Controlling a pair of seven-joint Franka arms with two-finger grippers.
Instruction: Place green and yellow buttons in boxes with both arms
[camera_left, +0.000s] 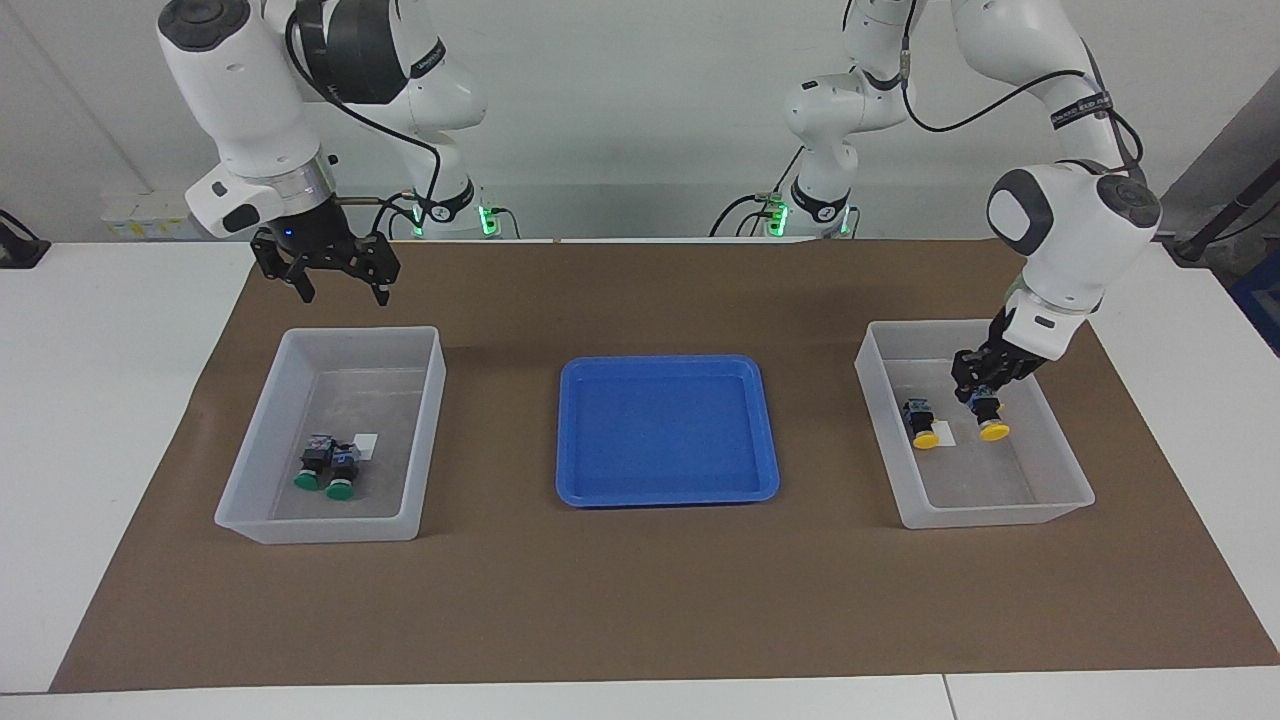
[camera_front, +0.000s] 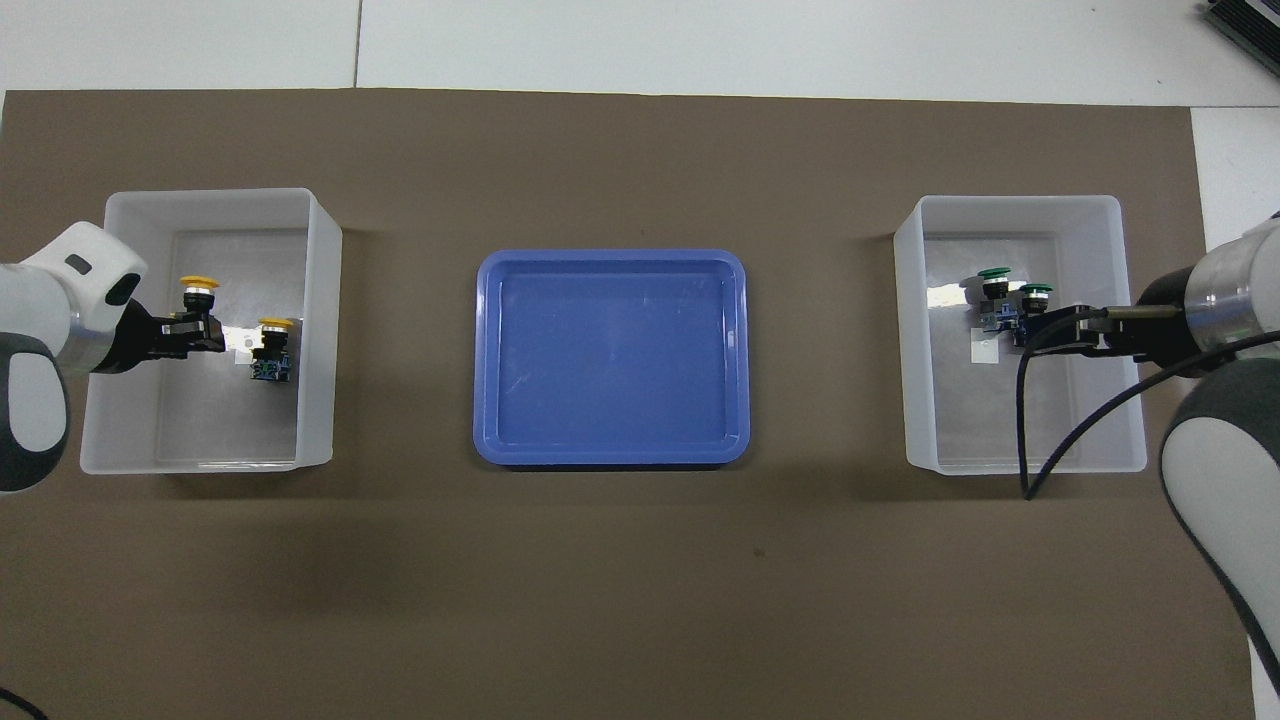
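- The right gripper (camera_left: 338, 285) hangs in the air with its fingers spread wide and nothing between them, over the middle of the box at the right arm's end (camera_left: 432, 372).
- Down in that box, two green buttons (camera_left: 327, 472) lie side by side, touching, green caps turned away from the robots, just beside a small white label (camera_left: 366, 445).
- In the middle of the brown mat (camera_left: 640, 600) sits the blue tray (camera_left: 570, 430), between the two boxes and well apart from each.
- On to the box at the left arm's end (camera_left: 1010, 515): one yellow button (camera_left: 921, 424) lies on its floor, its cap beside a white label (camera_left: 943, 432).
- The left gripper (camera_left: 982, 394) reaches down inside this box, fingers narrow around the black body of the second yellow button (camera_left: 990, 417), whose cap points away from the robots.
- That second button hangs above the floor of the box.
- From overhead, the left gripper (camera_front: 205, 332) sits on the robot side of the held button's yellow cap.
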